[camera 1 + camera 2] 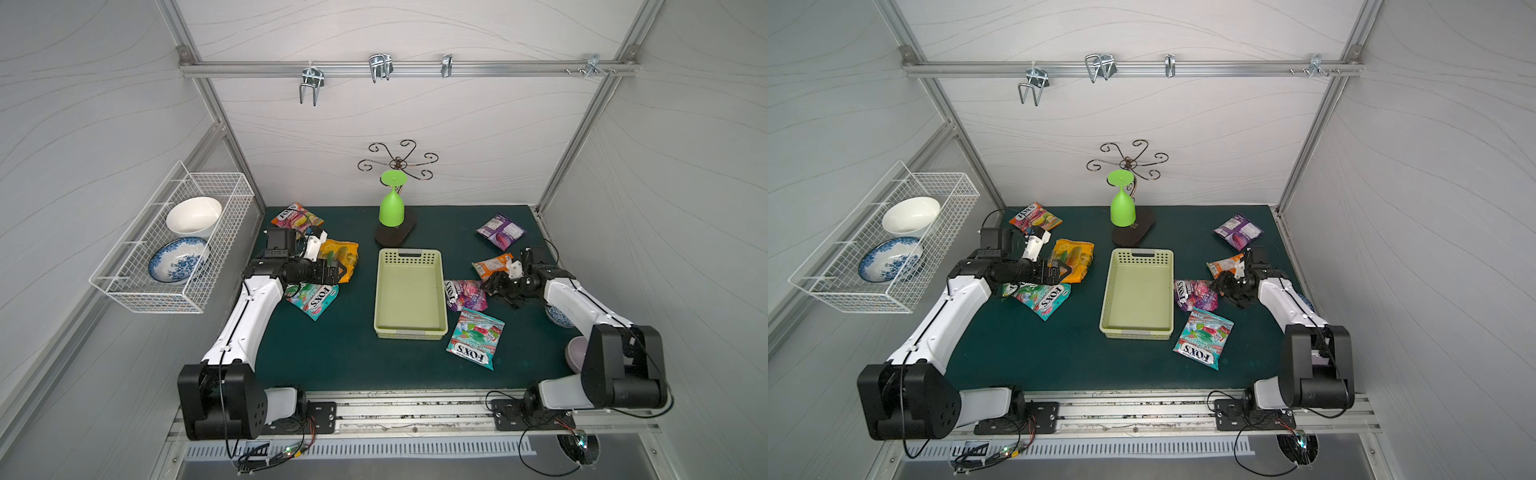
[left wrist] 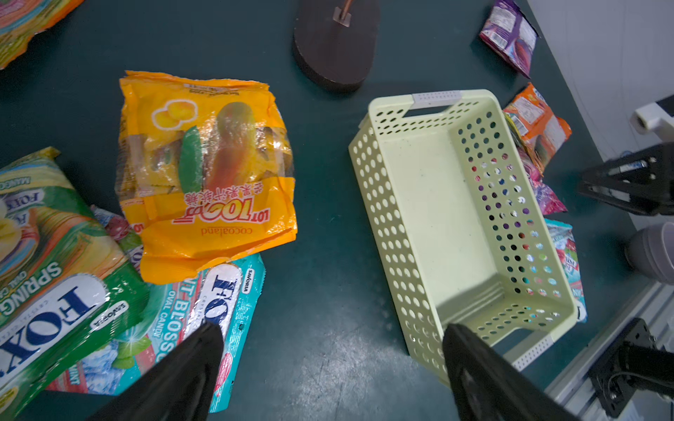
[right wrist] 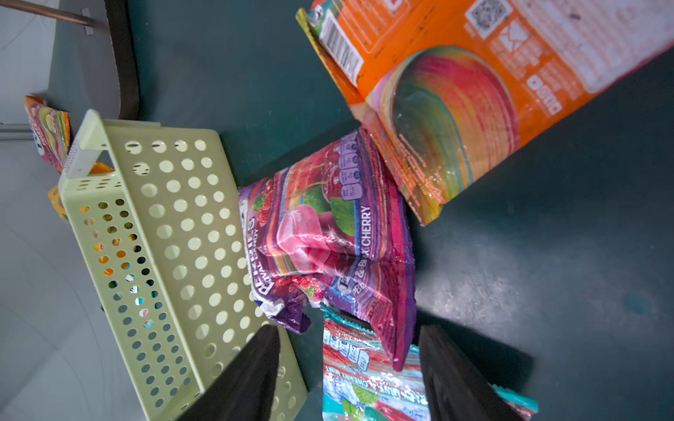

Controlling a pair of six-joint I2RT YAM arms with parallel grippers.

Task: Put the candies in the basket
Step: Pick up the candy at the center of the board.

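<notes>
Step in hand: by my reading, a first pick with the right arm, since no candy is in the basket yet.
Right pincer (image 3: 349,330): jaws partway apart with nothing between them, low over the dark green mat (image 3: 547,255).
Left pincer (image 2: 332,330): jaws spread wide and empty, poised over bare mat.
Basket: the pale yellow-green perforated plastic basket (image 1: 411,332) stands empty, close beside one finger of each pincer.
Nearest candy: the crumpled purple-and-pink glossy berry candy bag (image 3: 328,237) lies just ahead of the right pincer's tips, against the basket's wall.
Below the gap: the teal glossy mint candy bag (image 3: 364,371) has its end tucked under the berry bag.
Beyond: the orange glossy candy bag (image 3: 456,102) lies past the berry bag and touches it.
Left side: the yellow-orange glossy mango candy bag (image 2: 208,175) lies ahead of the left pincer, on the side away from the basket.
Grip: reach forward and pinch a raised crease of the berry bag, not its flat face, because glossy film slips.
Lift: rise straight up first, so the mint bag underneath is not dragged along and the finger clears the basket's rim.
Release: let go only once the bag hangs over the basket's floor.
</notes>
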